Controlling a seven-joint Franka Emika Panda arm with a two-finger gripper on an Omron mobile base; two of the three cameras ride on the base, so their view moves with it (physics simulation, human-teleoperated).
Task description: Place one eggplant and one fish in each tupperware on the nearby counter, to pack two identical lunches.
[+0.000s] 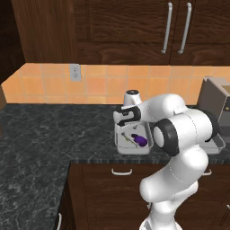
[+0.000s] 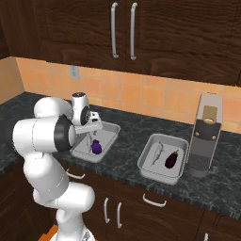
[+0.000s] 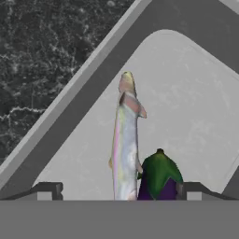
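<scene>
My gripper [image 3: 120,191] hangs open just above the left tupperware [image 1: 120,148]. Its fingertips [image 3: 46,190] stand wide apart on either side of what lies below. A silvery fish [image 3: 125,144] lies lengthwise on the container floor, with a violet eggplant [image 3: 158,179] right beside it. From the left base view the fish [image 1: 128,137] and the eggplant [image 1: 142,141] sit together under the gripper [image 1: 125,122]. The right tupperware [image 2: 147,165] on the dark counter [image 2: 122,155] holds another fish [image 2: 157,153] and a near-black eggplant [image 2: 172,160].
A tall brushed-metal appliance [image 2: 205,134] stands right of the right tupperware, against the orange tiled backsplash. Dark wooden cabinets hang above the counter and sit below it. My own arm [image 1: 179,130] hides most of the right tupperware in the left base view.
</scene>
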